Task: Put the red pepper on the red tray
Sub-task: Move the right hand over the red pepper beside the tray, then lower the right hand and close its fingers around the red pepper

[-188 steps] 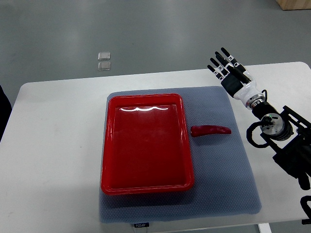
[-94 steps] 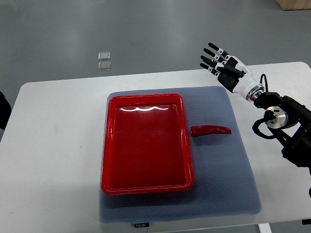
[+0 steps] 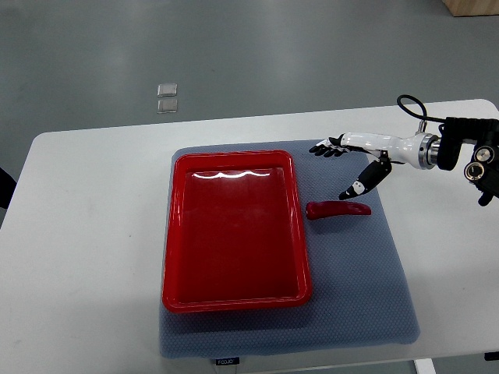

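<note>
A red pepper (image 3: pixel 337 209) lies on the grey mat just right of the red tray (image 3: pixel 234 230), apart from it. The tray holds nothing. My right hand (image 3: pixel 343 167) comes in from the right edge and hovers just above and behind the pepper, turned palm down. Its fingers (image 3: pixel 326 147) are spread and its thumb (image 3: pixel 360 184) points down toward the pepper, not touching it. It holds nothing. My left arm is out of view.
A grey mat (image 3: pixel 374 280) covers the middle of the white table (image 3: pixel 86 234) and carries the tray and pepper. Two small clear squares (image 3: pixel 166 97) lie on the floor beyond the table's far edge.
My right hand has swung from upright beyond the table's far right down and left over the mat, ending close above the pepper. The pepper and tray have not moved.
</note>
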{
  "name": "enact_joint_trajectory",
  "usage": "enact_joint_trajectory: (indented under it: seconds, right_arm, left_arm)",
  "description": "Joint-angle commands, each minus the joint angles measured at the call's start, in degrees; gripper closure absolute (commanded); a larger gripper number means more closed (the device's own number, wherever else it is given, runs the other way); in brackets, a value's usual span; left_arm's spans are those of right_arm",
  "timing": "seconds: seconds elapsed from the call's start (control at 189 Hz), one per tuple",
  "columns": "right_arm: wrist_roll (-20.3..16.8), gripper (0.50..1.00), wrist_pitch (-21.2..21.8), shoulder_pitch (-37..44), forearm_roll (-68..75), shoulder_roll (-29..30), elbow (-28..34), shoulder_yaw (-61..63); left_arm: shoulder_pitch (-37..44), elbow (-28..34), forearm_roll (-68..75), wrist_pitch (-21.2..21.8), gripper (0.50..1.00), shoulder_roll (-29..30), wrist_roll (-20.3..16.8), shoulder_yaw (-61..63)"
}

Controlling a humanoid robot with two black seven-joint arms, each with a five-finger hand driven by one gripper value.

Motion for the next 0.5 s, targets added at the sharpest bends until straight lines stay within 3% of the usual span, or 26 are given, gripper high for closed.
enact_joint_trajectory:
  seconds: [0.0,0.493]
  right_arm:
    - [0.10,0.593,-2.06,-1.58,-0.19,-0.18,0.53,-0.06]
    - [0.45,0.611,-6.46,-5.45,-4.40,2.90,0.35,-0.76]
  left_arm:
    - [0.07,-0.38,0.05,0.00,0.500,0.00,0.00,0.08]
    - [-0.02,-0.38,-0.04,0.00,0.500,0.00,0.08,-0.01]
